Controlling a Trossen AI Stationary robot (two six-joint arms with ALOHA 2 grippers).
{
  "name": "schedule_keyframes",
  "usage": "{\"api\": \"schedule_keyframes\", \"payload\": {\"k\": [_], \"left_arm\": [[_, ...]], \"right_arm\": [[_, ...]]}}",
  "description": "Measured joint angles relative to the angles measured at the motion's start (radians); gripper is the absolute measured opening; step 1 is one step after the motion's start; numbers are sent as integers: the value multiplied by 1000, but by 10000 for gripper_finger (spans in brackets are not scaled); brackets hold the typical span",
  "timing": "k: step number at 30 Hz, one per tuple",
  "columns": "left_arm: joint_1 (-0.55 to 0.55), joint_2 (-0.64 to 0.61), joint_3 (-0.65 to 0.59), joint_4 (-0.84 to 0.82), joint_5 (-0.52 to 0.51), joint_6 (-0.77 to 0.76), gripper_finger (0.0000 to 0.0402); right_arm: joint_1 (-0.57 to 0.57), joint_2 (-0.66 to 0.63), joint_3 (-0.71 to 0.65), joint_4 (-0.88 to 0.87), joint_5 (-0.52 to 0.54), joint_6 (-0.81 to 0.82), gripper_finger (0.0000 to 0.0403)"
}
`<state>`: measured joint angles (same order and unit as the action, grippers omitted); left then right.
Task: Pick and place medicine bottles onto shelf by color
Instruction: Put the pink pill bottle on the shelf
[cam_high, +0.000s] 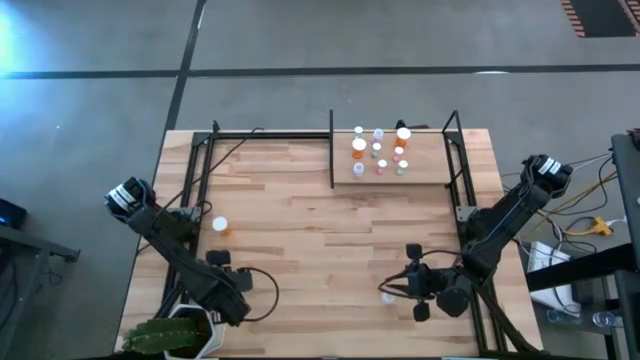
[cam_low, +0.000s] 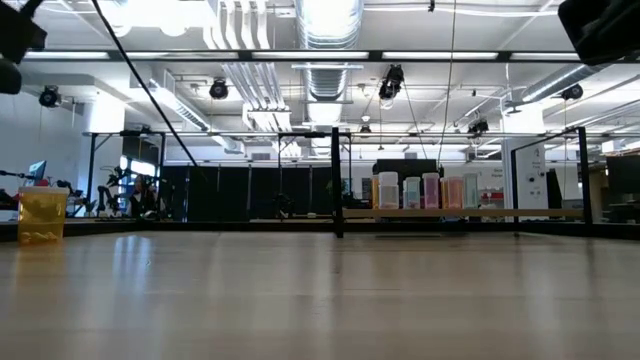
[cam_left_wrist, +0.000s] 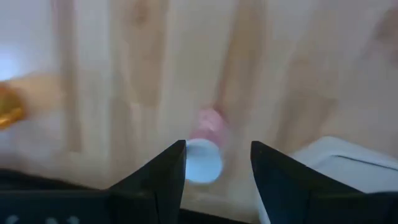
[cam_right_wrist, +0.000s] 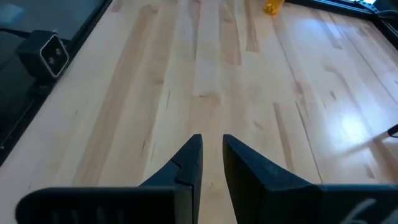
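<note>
Several white-capped medicine bottles stand on the shelf at the table's far right; they also show in the low view. An orange bottle stands alone on the table's left and shows in the low view. My left gripper is open, low over the near left. A pink bottle with a white cap stands between its fingers, close to one of them. My right gripper is at the near right, empty, with only a thin slit between its fingers. A pale bottle stands just beside it.
A potted green plant in a white pot stands at the near left corner, right beside my left gripper; the pot's rim shows in the left wrist view. Black rods frame the table's sides. Bare wood lies in the middle.
</note>
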<state>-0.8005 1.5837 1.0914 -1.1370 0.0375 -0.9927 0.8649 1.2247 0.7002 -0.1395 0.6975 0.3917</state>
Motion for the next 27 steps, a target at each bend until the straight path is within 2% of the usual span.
{"api": "schedule_keyframes", "payload": {"k": [5, 12, 20, 27], "left_arm": [[1, -2, -38, 4, 4, -4, 164], [2, -9, -30, -2, 34, -5, 164], [24, -16, -31, -7, 138, -164, 164], [120, -17, -40, -7, 175, -323, 164]], "right_arm": [[8, 10, 0, 12, 2, 0, 54], [8, 10, 0, 19, 2, -9, 54], [8, 10, 0, 18, 2, -9, 54], [8, 14, 0, 18, 3, -8, 54]]}}
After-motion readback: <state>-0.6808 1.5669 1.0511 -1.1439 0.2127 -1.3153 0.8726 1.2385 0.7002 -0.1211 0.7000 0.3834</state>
